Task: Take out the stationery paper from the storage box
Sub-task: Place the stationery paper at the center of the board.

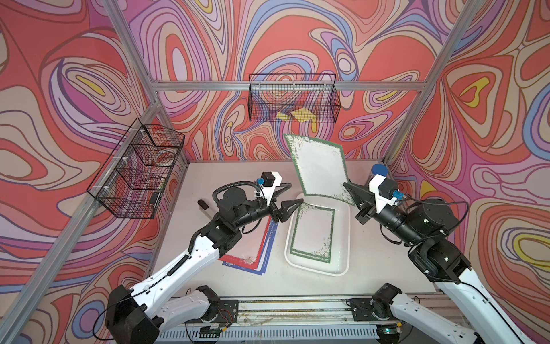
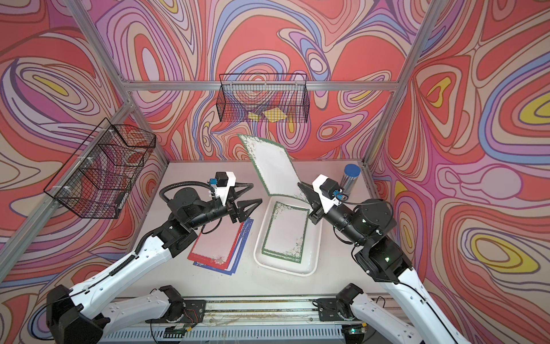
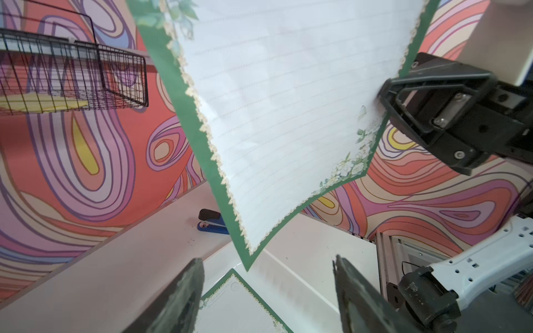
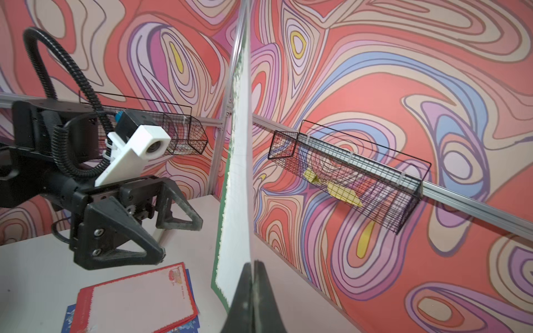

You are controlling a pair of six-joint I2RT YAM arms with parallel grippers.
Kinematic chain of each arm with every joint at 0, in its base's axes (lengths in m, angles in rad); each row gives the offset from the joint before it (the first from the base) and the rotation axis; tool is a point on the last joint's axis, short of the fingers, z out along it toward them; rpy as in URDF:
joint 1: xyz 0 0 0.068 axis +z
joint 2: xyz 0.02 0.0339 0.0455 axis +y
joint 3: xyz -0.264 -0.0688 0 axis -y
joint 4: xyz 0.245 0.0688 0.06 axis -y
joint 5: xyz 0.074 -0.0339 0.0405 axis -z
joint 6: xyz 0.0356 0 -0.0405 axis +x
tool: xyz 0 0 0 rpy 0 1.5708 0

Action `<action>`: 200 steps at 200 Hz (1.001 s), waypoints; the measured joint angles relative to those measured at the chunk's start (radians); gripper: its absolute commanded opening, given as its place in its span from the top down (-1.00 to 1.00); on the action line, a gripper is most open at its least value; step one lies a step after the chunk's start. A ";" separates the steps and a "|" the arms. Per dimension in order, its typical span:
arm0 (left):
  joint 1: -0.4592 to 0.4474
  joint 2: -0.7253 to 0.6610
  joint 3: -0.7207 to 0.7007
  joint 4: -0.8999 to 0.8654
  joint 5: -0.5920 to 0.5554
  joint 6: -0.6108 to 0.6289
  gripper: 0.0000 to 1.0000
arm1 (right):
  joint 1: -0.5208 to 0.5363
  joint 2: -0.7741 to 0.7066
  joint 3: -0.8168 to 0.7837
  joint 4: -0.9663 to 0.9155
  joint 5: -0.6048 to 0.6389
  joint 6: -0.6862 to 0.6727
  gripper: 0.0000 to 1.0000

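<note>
My right jaws clamp one lower corner of the green-bordered stationery paper (image 1: pixel 318 166), held steeply over the storage box (image 1: pixel 342 238) — long axis climbing toward the back wall; my left jaws, apart, face its free lower corner — close enough, I judge, to take it

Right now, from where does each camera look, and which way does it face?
Top views: high behind the robot, facing down at the table; both arms show, left gripper open, right gripper pinching the green-bordered sheet.
Left wrist: on the left arm, facing that sheet and the right gripper; its own fingers show.
Right wrist: on the right arm, facing the back wire basket; its own shut fingers show.
Shared: both wrist views show the sheet.
</note>
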 measured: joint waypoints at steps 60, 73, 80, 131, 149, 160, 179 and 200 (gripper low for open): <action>0.013 -0.146 -0.014 0.063 0.162 0.009 -0.27 | 0.000 -0.025 -0.003 0.091 -0.204 0.088 1.00; 0.013 -0.158 -0.004 0.053 0.189 0.011 -0.19 | 0.000 -0.025 -0.002 0.097 -0.241 0.107 1.00; 0.013 -0.161 0.003 0.050 0.201 0.011 -0.13 | 0.000 -0.025 0.000 0.101 -0.261 0.118 1.00; 0.013 -0.184 0.022 0.046 0.272 -0.007 0.32 | 0.000 -0.021 0.010 0.114 -0.351 0.170 1.00; 0.013 -0.184 0.027 0.050 0.288 -0.021 0.45 | 0.000 -0.021 0.010 0.121 -0.367 0.185 1.00; 0.013 -0.184 0.027 0.053 0.297 -0.032 0.51 | 0.000 -0.021 0.010 0.129 -0.377 0.196 1.00; 0.013 -0.184 0.028 0.068 0.316 -0.053 0.71 | 0.000 -0.021 0.005 0.149 -0.389 0.220 1.00; 0.013 -0.182 0.028 0.096 0.332 -0.074 0.81 | 0.000 -0.019 -0.014 0.185 -0.400 0.260 1.00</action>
